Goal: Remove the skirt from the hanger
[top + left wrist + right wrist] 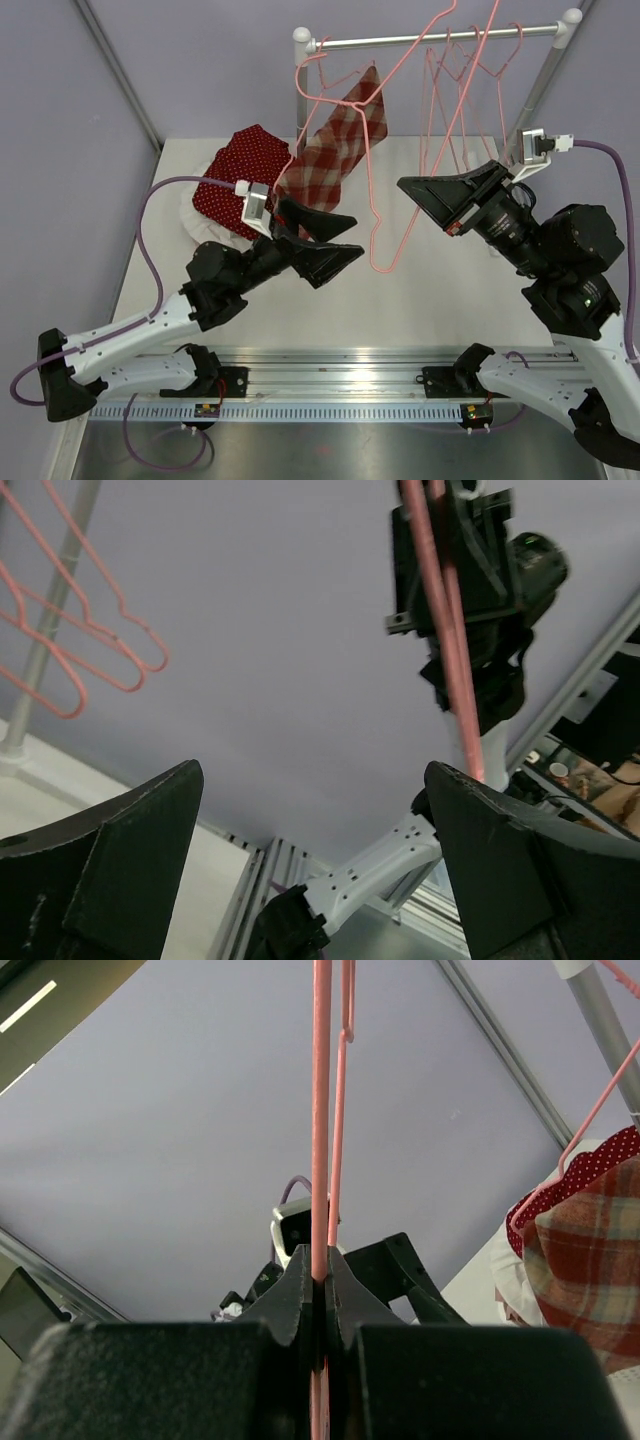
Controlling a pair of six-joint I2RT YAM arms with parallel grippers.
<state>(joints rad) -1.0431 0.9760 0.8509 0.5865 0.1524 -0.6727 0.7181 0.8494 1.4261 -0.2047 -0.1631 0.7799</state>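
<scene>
A red plaid skirt (340, 140) hangs slantwise by one upper corner from a pink wire hanger (372, 190) below the rack rail; it also shows in the right wrist view (590, 1260). My right gripper (425, 195) is shut on the pink hanger wire (321, 1110), with its jaws pressed together on it (321, 1265). My left gripper (357, 237) is open and empty, just left of the hanger's bottom loop and below the skirt. In the left wrist view the left gripper (312, 780) holds nothing, and the hanger wire (445, 630) runs above its right finger.
A red polka-dot garment (245, 170) on white cloth lies at the table's back left. Several empty pink hangers (480, 70) hang on the rail (440, 38), held by grey posts (303, 40). Grey walls close in both sides.
</scene>
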